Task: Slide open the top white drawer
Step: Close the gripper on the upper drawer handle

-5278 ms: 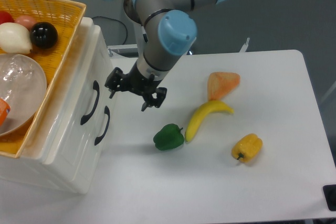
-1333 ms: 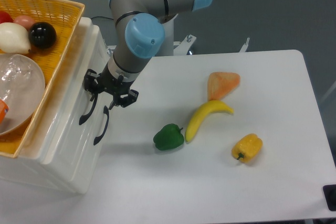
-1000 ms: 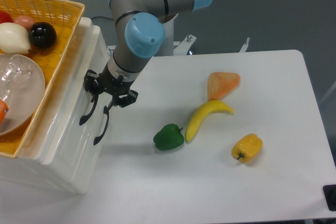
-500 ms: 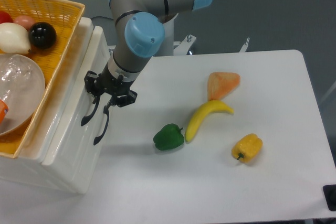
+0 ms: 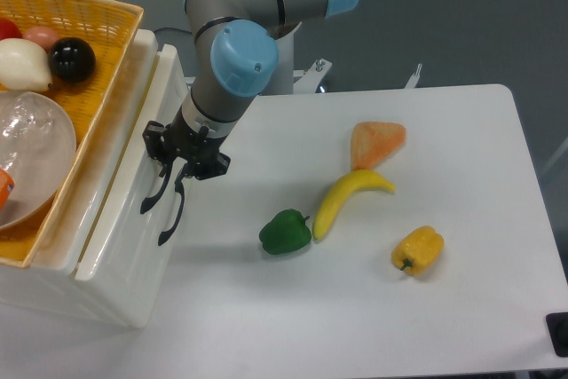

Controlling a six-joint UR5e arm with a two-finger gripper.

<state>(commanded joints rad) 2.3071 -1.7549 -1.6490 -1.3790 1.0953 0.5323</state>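
While the claw (image 5: pixel 177 173) is clamped on the curved black handle (image 5: pixel 156 194) of the top white drawer (image 5: pixel 133 166), left of centre in the frame, draw it straight out toward the open desk (image 5: pixel 373 308), square to the cabinet front. The drawer already stands a little proud of the lower drawer (image 5: pixel 124 264). Pull evenly without lifting, and stop short of the green pepper (image 5: pixel 286 232) to its lower right.

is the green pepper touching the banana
Yes, the green pepper lies right up against the banana's lower end, with no clear strip of white table between them.
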